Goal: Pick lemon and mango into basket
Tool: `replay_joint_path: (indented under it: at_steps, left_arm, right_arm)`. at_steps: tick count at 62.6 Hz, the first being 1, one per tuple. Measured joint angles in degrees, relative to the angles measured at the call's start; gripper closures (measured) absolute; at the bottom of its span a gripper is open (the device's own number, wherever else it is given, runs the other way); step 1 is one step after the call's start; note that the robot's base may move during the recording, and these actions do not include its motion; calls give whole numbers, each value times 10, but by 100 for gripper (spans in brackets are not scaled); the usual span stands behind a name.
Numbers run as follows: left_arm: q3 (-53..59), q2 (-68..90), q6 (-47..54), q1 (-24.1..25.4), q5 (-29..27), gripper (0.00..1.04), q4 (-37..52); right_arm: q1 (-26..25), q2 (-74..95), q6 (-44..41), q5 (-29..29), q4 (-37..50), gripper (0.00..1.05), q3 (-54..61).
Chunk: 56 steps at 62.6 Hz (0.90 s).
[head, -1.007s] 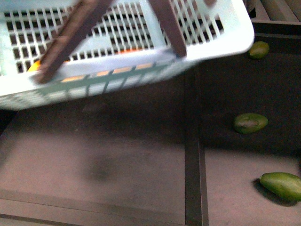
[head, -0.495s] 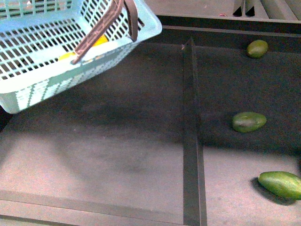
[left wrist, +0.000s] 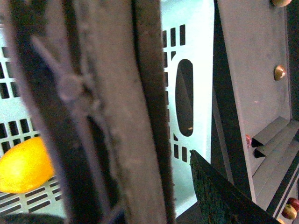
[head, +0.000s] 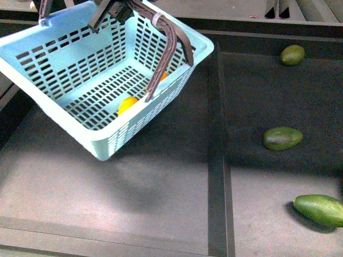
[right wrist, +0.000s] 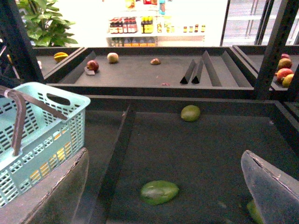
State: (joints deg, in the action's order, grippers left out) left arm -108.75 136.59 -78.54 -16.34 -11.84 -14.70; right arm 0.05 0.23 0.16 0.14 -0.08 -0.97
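Basket (head: pixel 80 80) hanging tilted by its handles (head: pixel 166 48) from left claw (head: pixel 110 10), clamped on them. Right claw (right wrist: pixel 163 186) spread open above mango (right wrist: pixel 159 192), holding nothing.

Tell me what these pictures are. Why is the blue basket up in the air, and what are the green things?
They come from a robot with two arms and three cameras. The big picture looks out from its body. There the left gripper holds the basket up by its brown handles, so it hangs tilted over a dark shelf. A yellow fruit lies inside the basket. Three green fruits lie in the next compartment: one far away, one in the middle, one near. The close-up picture comes from the left wrist, pressed against the handles. The last picture comes from the right wrist: its gripper is open and empty, above the green fruits.
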Motion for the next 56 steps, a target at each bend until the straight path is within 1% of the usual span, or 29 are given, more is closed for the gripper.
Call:
replay_joint_path:
  at_steps: [4, 11, 13, 18, 23, 27, 28, 30, 31, 33, 34, 37, 43, 44, 45, 47, 48, 49, 51, 53, 54, 56]
  left_arm:
    - [14, -10, -8, 4, 0, 77, -8]
    - [41, -24, -35, 9, -16, 76, -7]
    - [45, -26, -38, 11, -16, 72, -3]
    - [59, -34, -38, 16, -18, 50, 13]
    - [63, -42, -38, 18, -21, 37, 2]
    - [79, -60, -36, 21, -34, 24, -15]
    - [83, -63, -35, 21, -38, 23, -16]
    - [102, -80, -28, 24, -49, 16, -16]
    - [107, -85, -26, 25, -52, 14, -16]
    - [137, -114, -10, 31, -65, 6, -16]
    - [151, -128, -2, 34, -70, 5, -15]
    - [193, -167, 19, 45, -84, 7, -7]
    - [284, -257, 72, 70, -95, 7, 18]
    - [302, -276, 85, 74, -100, 7, 22]
    - [328, -295, 124, 80, -91, 8, 49]
    - [400, -338, 198, 93, -32, 15, 166]
    - [419, -349, 233, 96, -16, 17, 196]
    - [457, -371, 271, 101, 10, 20, 258]
    - [533, -412, 387, 108, 43, 28, 378]
    - [599, -449, 472, 111, 60, 35, 485]
    - [627, -465, 528, 111, 63, 38, 526]
    - [674, -494, 595, 113, 70, 45, 591]
  right_arm:
    - [0, 0, 0, 0, 0, 9, 0]
    - [0, 0, 0, 0, 0, 9, 0]
    - [0, 0, 0, 0, 0, 9, 0]
    - [0, 0, 0, 0, 0, 9, 0]
    - [0, 0, 0, 0, 0, 9, 0]
    - [0, 0, 0, 0, 0, 9, 0]
    - [0, 0, 0, 0, 0, 9, 0]
    - [0, 0, 0, 0, 0, 9, 0]
    - [0, 0, 0, 0, 0, 9, 0]
    - [0, 0, 0, 0, 0, 9, 0]
    - [0, 0, 0, 0, 0, 9, 0]
    - [0, 0, 0, 0, 0, 9, 0]
    - [0, 0, 0, 0, 0, 9, 0]
    - [0, 0, 0, 0, 0, 9, 0]
    - [0, 0, 0, 0, 0, 9, 0]
    - [0, 0, 0, 0, 0, 9, 0]
    - [0, 0, 0, 0, 0, 9, 0]
    - [0, 0, 0, 0, 0, 9, 0]
    - [0, 0, 0, 0, 0, 9, 0]
    - [0, 0, 0, 0, 0, 9, 0]
    - [0, 0, 0, 0, 0, 9, 0]
    - [0, 0, 0, 0, 0, 9, 0]
